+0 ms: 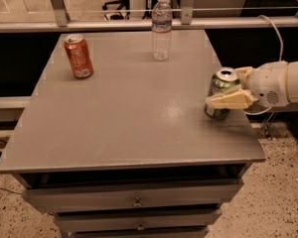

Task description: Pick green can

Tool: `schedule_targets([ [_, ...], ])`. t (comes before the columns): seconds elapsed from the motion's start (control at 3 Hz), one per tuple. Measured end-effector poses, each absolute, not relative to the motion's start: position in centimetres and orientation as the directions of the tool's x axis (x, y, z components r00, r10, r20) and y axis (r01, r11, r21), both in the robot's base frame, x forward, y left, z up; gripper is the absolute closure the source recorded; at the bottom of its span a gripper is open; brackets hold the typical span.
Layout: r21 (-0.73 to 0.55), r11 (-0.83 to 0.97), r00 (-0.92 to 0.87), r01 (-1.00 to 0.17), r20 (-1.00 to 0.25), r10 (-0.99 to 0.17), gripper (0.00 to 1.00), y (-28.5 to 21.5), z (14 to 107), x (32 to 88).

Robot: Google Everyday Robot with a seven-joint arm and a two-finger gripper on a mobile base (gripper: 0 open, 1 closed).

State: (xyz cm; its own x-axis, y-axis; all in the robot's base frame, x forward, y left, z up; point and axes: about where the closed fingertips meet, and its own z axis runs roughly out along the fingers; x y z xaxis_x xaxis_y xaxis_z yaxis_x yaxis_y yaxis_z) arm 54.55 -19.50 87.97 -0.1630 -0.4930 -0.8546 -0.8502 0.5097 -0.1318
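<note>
Grey bench over a speckled floor, with drawers at its front. Nearest item: the green can, upright near the bench's right edge. The claw reaches in from the right, its fingers spread to either side of the can, one across the front and one behind. No firm pinch is evident.

Assessment: a thin-walled metal can, smooth and slippery, liable to dent. Its weight cannot be judged, so you should assume it is full. Grip it at mid-body across the width, with moderate squeeze. Farther back, well apart, stand the orange can and the water bottle.
</note>
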Motion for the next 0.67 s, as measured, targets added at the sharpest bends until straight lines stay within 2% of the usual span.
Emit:
schedule_targets([
  [0.67,-0.152,0.52,-0.123,-0.84,-0.881,-0.456,0.95,-19.1,90.8,55.1],
])
